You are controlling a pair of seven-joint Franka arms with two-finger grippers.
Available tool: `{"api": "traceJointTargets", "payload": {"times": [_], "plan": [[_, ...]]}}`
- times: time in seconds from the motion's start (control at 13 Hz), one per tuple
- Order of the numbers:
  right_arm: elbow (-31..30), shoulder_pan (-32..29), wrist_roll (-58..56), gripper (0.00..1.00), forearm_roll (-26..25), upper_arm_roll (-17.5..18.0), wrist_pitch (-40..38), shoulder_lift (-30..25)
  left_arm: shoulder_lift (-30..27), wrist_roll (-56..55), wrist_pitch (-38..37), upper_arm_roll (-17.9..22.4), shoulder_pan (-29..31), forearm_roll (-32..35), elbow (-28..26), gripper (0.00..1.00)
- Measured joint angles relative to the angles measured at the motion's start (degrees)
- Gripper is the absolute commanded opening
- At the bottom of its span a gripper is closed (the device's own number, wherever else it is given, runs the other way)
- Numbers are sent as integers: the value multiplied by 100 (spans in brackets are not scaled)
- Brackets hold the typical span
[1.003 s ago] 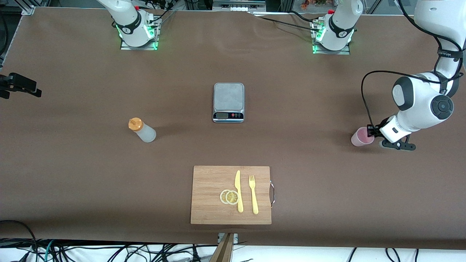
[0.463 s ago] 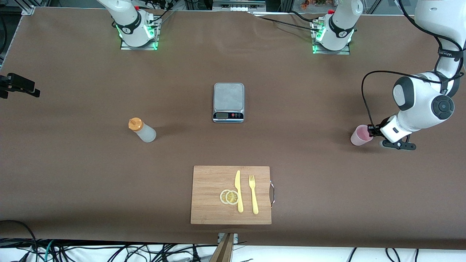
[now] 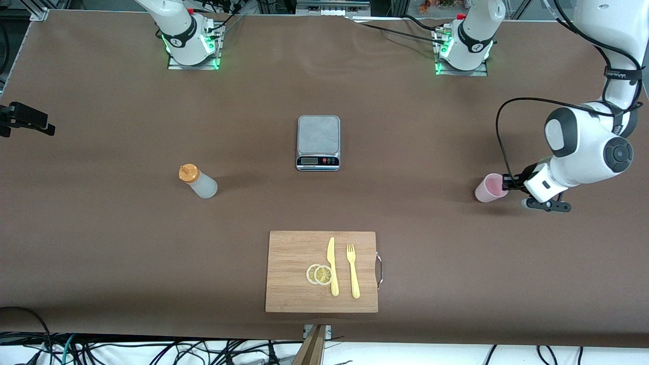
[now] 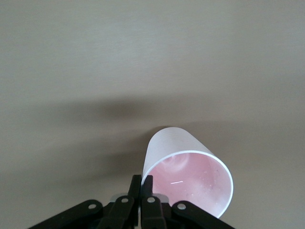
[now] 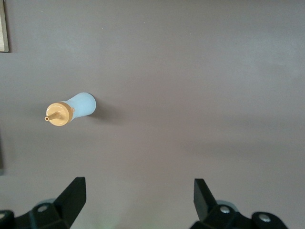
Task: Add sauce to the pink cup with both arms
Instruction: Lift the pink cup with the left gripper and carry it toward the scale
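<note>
The pink cup (image 3: 489, 188) hangs tilted at the left arm's end of the table, its mouth toward the left wrist camera. My left gripper (image 3: 507, 181) is shut on the cup's rim, one finger inside and one outside. In the left wrist view the pink cup (image 4: 183, 167) sits right at the left gripper (image 4: 141, 180). The sauce (image 3: 197, 181), a whitish bottle with an orange cap, stands alone toward the right arm's end. My right gripper (image 5: 140, 186) is open and empty, high over the table with the sauce (image 5: 71, 110) well apart from it.
A grey kitchen scale (image 3: 318, 142) sits mid-table between the sauce and the cup. Nearer the front camera lies a wooden cutting board (image 3: 291, 253) with a yellow knife (image 3: 332, 266), a fork (image 3: 353, 270) and lemon slices (image 3: 319, 274).
The left gripper has carried the pink cup a short way toward the scale. The sauce and the right gripper have stayed put.
</note>
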Motion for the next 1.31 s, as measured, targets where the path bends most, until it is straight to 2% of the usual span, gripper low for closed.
{"api": "traceJointTargets", "payload": {"times": [0.15, 0.39, 0.77, 1.31], "plan": [[0, 0, 0, 99, 0, -1, -26, 1, 0, -84, -2, -29, -390, -77, 13, 0], [0, 0, 0, 99, 0, -2, -31, 1, 0, -877, -44, -149, -1070, -114, 98, 0], [0, -1, 0, 100, 0, -6, -35, 1, -18, -3062, -193, -784, -1960, -121, 371, 0], [-2, -2, 0, 99, 0, -57, -46, 2, -50, -5074, -231, -1514, -2794, -121, 442, 0]]}}
